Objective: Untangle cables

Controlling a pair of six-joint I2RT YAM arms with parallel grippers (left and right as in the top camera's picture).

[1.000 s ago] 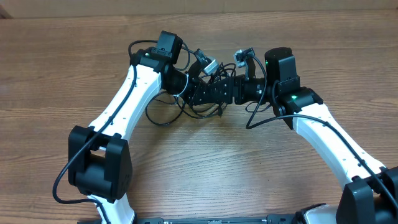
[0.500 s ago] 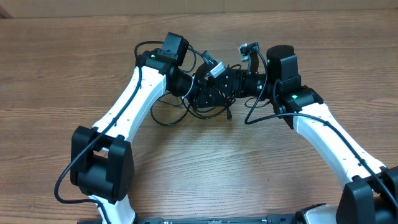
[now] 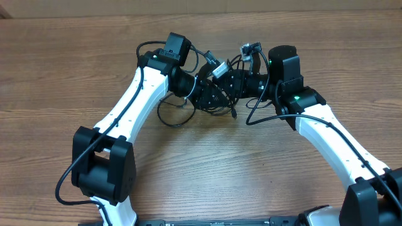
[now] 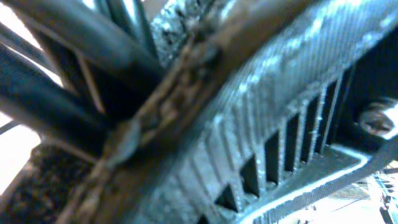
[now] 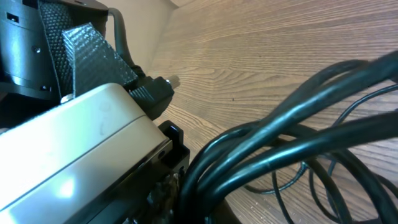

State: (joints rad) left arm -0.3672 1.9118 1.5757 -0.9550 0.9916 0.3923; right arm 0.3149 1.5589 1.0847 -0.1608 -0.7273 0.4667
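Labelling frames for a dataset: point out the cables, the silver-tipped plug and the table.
cables (image 5: pixel 249 149), right wrist view, the bundled strands' middle.
silver-tipped plug (image 5: pixel 155 92), right wrist view, its black body.
table (image 3: pixel 63 63), overhead view, bare wood at left.

We see a brown wood-grain tabletop (image 3: pixel 75 69) beneath and around the right claw (image 3: pixel 229 86), evenly lit; beyond the claw a paler tan strip (image 3: pixel 314 5) borders it.

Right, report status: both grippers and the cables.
Left gripper shut on cables. Right gripper shut on same bundle, tips almost meeting. Cables tangled, one loop down on table. Nothing else in the way.
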